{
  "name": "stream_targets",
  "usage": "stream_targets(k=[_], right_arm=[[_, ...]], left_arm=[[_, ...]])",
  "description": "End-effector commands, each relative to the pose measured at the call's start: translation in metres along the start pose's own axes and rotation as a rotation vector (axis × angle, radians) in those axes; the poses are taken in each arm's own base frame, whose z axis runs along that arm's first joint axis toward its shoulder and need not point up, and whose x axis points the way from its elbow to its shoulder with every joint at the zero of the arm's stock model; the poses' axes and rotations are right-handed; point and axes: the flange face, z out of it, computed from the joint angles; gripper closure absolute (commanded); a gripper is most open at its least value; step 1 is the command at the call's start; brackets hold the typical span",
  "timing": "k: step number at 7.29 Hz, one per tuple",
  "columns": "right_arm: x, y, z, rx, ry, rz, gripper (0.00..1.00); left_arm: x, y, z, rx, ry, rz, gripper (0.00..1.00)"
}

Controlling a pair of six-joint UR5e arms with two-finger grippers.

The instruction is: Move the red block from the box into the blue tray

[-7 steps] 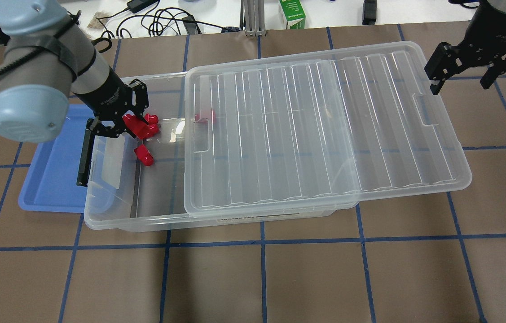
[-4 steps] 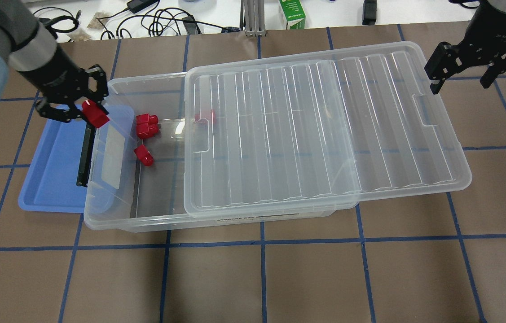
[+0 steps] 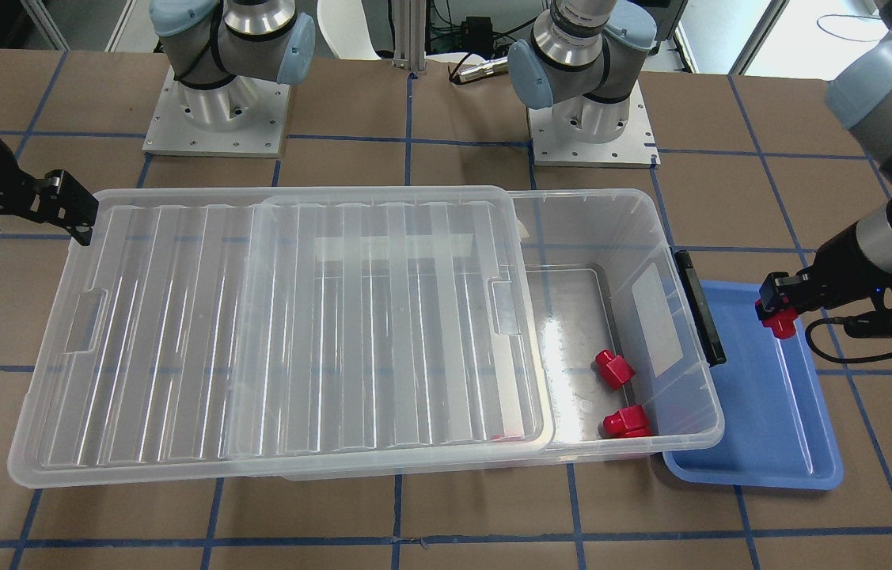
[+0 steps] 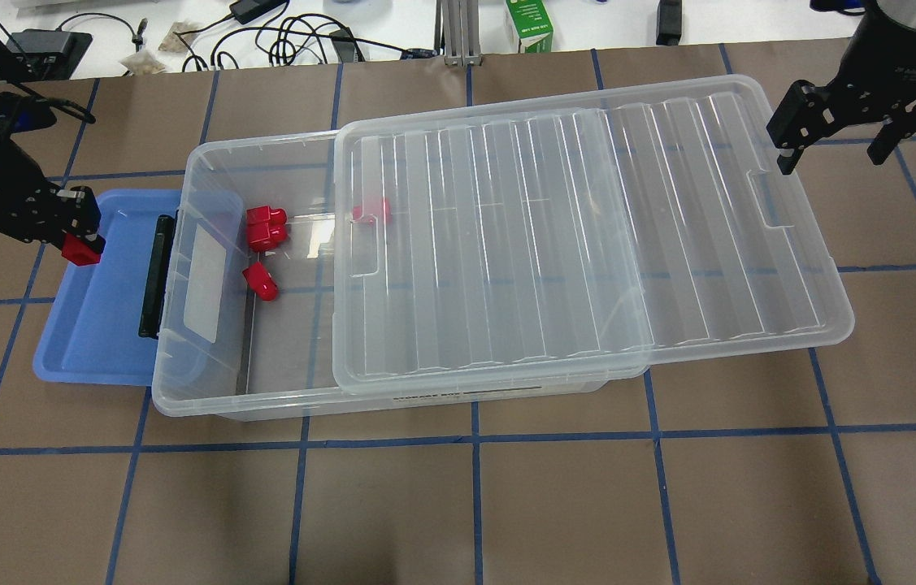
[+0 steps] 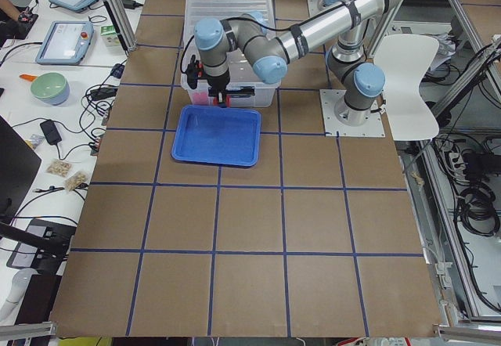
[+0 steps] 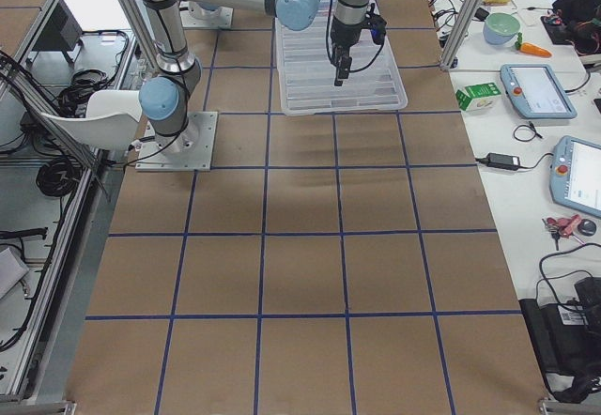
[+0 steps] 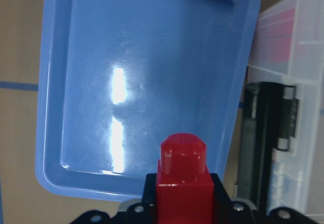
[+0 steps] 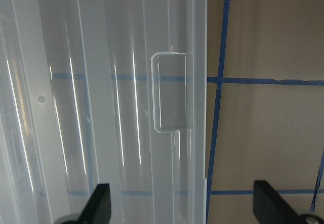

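Since half a second ago the left tool (image 4: 77, 244) has swung away from the box (image 4: 199, 361), out over the end wall, and now hangs above the tray (image 4: 104, 325). It is clamped on the block (image 4: 80, 253), whose narrow round end juts out beyond the fingertips. The right tool (image 4: 831, 154) has not shifted.

Between the left tool and the box's open end runs the black latch (image 4: 154, 276), which overlaps the tray's inner edge. Beyond the latch, spare blocks (image 4: 260, 280) lie on the box floor: two touching each other, one a little apart, and one seen dimly under the lid's edge. The lid (image 4: 588, 227) sits slid across, covering most of the box and overhanging its end on the right tool's side.

Tray: smooth, glossy blue plastic, shallow, with rounded corners and a raised rim. Box and lid: clear plastic, the lid ribbed crosswise, with a rectangular recess at each end. Block: shiny red, boxy, with a stubby neck. Brown tabletop (image 4: 555, 504), gridded with blue tape (image 4: 475, 443).

The right tool's fingers (image 8: 98, 206) are spread wide and hold nothing. It hovers at the lid's overhanging end, with the recess just ahead of it in the wrist view.
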Motion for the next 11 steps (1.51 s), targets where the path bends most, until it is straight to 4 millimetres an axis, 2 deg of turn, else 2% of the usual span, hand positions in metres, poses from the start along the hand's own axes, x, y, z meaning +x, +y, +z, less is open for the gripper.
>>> stream_targets(k=[1,2,3,4,5,6,7,8,9,10,11], right_arm=[[0.0,0.0,0.002,-0.003,0.002,0.002,0.0],[0.0,0.0,0.002,-0.005,0.002,0.002,0.0],[0.0,0.0,0.002,-0.003,0.002,0.002,0.0],[0.0,0.0,0.002,0.0,0.003,0.002,0.0],[0.0,0.0,0.002,0.0,0.003,0.002,0.0],[0.001,-0.002,0.003,0.001,0.003,-0.009,0.0],[0.005,-0.005,0.009,-0.01,0.001,-0.005,0.0],[0.017,-0.008,0.012,-0.01,-0.01,-0.005,0.0],[0.041,-0.016,0.019,0.008,-0.006,-0.028,0.0],[0.072,-0.02,0.031,0.004,-0.013,-0.042,0.0],[0.086,-0.031,0.052,-0.026,-0.031,-0.032,0.0]], left_arm=[[-0.026,-0.012,0.086,0.003,0.001,0.071,1.0],[-0.027,-0.009,0.107,0.005,-0.02,0.073,1.0],[-0.031,-0.009,0.112,-0.011,-0.044,0.077,0.23],[-0.033,-0.01,0.11,-0.014,-0.057,0.074,0.0],[-0.032,-0.009,0.097,-0.01,-0.074,0.074,0.0],[-0.024,-0.007,0.072,-0.031,-0.1,0.083,0.0],[-0.013,0.003,0.019,-0.065,-0.081,0.081,0.0],[0.004,0.016,-0.056,-0.062,-0.091,0.064,0.0],[0.034,0.032,-0.109,-0.063,-0.092,0.004,0.0],[0.092,0.047,-0.137,-0.044,-0.107,-0.064,0.0],[0.166,0.062,-0.155,0.001,-0.137,-0.061,0.0]])
